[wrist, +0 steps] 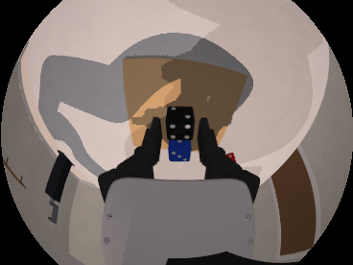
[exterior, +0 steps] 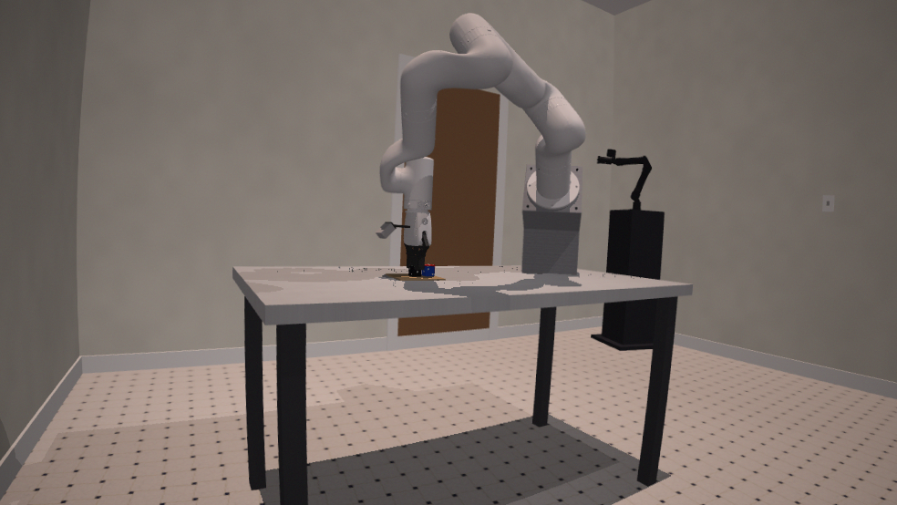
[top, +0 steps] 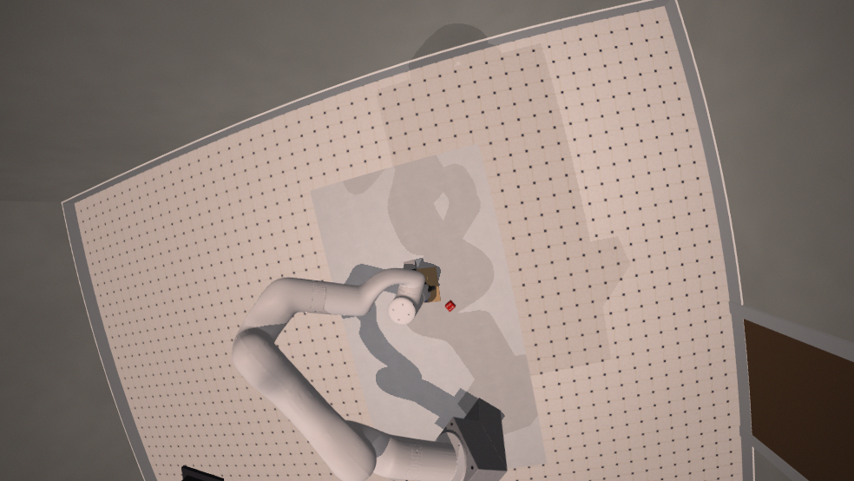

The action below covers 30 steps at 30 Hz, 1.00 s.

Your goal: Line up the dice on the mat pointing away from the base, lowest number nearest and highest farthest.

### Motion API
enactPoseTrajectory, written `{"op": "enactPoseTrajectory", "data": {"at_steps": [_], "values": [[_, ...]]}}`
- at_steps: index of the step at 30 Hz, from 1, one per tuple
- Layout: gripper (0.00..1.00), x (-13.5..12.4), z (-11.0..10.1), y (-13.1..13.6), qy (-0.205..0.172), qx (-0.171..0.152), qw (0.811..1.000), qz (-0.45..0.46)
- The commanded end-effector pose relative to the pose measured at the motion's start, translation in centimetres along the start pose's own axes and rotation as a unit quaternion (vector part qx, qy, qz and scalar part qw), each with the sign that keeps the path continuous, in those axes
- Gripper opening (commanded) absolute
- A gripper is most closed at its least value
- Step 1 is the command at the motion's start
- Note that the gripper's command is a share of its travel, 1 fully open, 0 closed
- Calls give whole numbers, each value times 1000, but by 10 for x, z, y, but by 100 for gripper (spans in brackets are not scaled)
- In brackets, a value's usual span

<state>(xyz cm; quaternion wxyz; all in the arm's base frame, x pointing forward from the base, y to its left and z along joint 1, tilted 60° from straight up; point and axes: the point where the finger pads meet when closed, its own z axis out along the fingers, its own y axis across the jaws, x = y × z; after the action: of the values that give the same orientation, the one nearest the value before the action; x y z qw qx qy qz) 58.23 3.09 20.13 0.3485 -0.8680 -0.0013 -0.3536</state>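
Grey rectangular table (exterior: pixel 351 301) bearing white six-joint arm (exterior: pixel 477 56). Tan square mat (wrist: pixel 218 86) lying flat on table, under wrist. Black two-finger gripper (wrist: pixel 179 138) standing released, fingers flanking black die (wrist: pixel 180 124) with gaps showing. Blue die (wrist: pixel 180 152) sitting at 6 o'clock of black die, touching. Red die (top: pixel 449 306) resting off mat, at 4 o'clock of mat in top view.

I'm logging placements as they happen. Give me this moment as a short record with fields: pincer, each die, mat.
pincer: open, fingers astride the black die with a gap on each side, holding nothing
black die: on the mat, between the fingers
blue die: directly on the pincer's side of the black die
red die: on the table, off the mat
mat: brown, flat on the table
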Motion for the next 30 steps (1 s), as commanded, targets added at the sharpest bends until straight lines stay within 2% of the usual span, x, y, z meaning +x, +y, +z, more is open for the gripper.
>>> {"op": "enactPoseTrajectory", "data": {"at_steps": [1,11,20,21,30], "values": [[47,1,-18,0,0,0,1000,0],[47,0,-65,0,0,0,1000,0],[47,0,-72,0,0,0,1000,0],[100,0,-72,0,0,0,1000,0],[100,0,-72,0,0,0,1000,0]]}}
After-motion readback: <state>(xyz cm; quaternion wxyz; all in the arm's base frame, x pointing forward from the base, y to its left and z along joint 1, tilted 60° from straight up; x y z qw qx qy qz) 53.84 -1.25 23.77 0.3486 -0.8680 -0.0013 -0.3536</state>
